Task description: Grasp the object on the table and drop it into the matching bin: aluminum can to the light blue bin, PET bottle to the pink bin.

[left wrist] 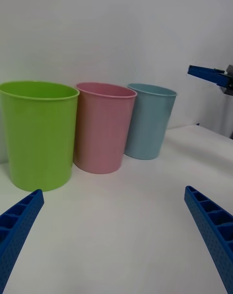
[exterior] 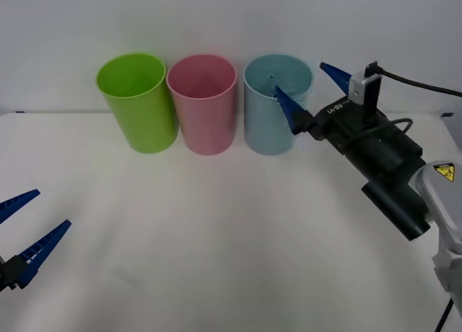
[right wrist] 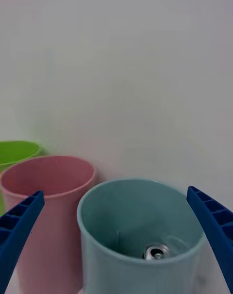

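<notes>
Blue ribbed right gripper [right wrist: 116, 245] gapes empty over my light blue plastic bin [right wrist: 104, 255]; 1 light, dentable, slippery silver aluminum can [right wrist: 156, 251] lies inside; left gripper [exterior: 22, 227] idles open.

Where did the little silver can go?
The aluminum can lies at the bottom of the light blue bin, the one on the robot's right end of the row, next to the pink bin. The open right gripper hovers above it.

Blue ribbed fingers [exterior: 287, 107], black right arm [exterior: 382, 166], black cable [exterior: 419, 84], yellow warning sticker [exterior: 444, 172]
</notes>
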You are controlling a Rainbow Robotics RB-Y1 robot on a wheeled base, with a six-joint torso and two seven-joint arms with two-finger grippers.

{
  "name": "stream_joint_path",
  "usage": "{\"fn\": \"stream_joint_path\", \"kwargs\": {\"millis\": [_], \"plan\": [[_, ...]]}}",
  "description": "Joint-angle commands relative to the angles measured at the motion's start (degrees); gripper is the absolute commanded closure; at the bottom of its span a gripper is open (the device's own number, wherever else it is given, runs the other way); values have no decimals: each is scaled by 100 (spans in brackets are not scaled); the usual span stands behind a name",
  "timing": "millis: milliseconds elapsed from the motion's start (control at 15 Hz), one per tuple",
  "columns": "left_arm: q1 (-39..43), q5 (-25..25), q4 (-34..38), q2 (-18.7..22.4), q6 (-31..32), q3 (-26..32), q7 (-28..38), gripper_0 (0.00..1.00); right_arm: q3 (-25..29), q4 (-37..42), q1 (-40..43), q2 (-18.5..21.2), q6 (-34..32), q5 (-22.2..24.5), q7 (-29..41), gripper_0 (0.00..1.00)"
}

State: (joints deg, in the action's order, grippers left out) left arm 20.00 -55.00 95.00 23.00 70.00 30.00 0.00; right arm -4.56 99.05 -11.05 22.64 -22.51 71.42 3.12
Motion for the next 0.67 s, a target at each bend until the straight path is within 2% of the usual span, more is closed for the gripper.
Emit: {"fn": "stream_joint_path", "kwargs": {"millis": [67,133,400,667], "plan": [[0,0,0,0,0,0,0,0,-28,546,692,417,-149,-331,-48,0],[0,0,0,0,0,0,0,0,25,695,956,566,-307,-489,-74,0],[0,0,0,0,0,0,0,0,430,1011,1852,751,-957,-674,-215,0],[0,0,0,0,0,0,0,0,895,1029,2433,636,-1643,-682,-444,0]]}}
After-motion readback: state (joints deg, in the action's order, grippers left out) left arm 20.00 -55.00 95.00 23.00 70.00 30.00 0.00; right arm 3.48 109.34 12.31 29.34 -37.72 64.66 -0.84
